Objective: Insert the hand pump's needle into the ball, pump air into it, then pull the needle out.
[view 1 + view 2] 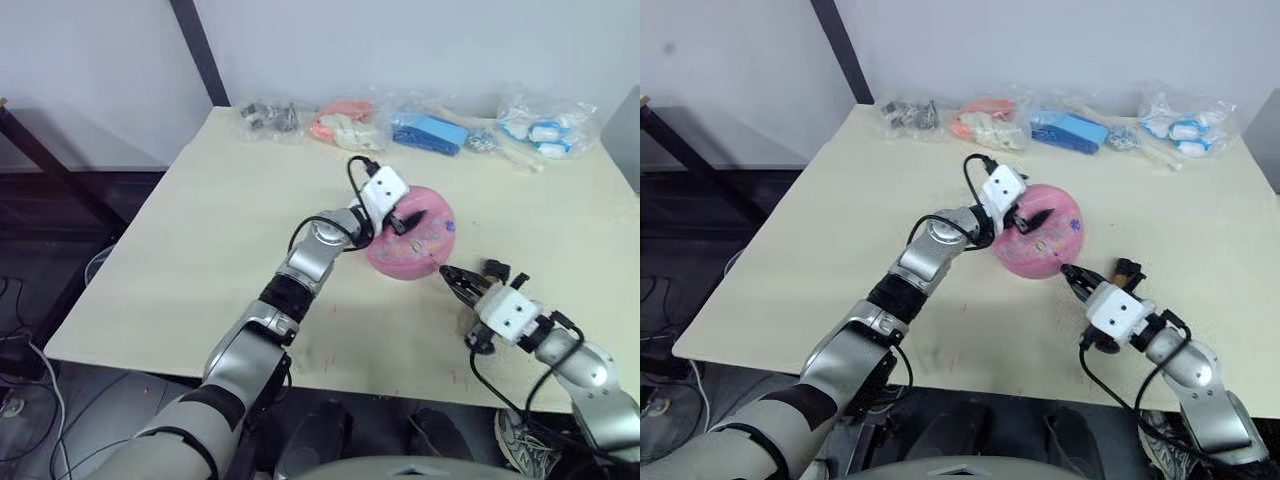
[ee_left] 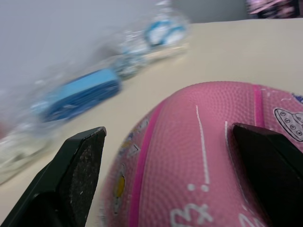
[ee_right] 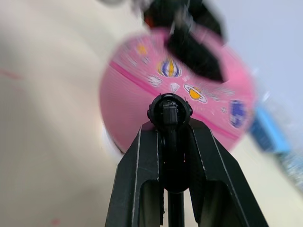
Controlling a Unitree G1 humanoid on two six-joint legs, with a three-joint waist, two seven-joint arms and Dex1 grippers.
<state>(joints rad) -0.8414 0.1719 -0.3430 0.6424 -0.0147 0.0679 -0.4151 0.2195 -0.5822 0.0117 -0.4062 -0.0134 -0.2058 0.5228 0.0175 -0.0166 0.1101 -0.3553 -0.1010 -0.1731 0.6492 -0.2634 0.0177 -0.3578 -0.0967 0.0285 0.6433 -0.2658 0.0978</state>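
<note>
Bracing ball (image 1: 418, 240) mid-counter (image 1: 200, 230): left end effector (image 1: 398, 215) spread wide over ball's top. Right end effector (image 1: 1074, 276) just beside ball's near side, clamped on black needle fitting (image 3: 169, 112), tip aimed at ball. Judged: insertion pending; pumping, withdrawal remain.

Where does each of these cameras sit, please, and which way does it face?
Head, both eyes: forward and down over both arms at the table and ball.
Left wrist: along the open left gripper, astride the ball.
Right wrist: along the right gripper, shut on a black fitting, toward the ball.
All share the ball.
</note>
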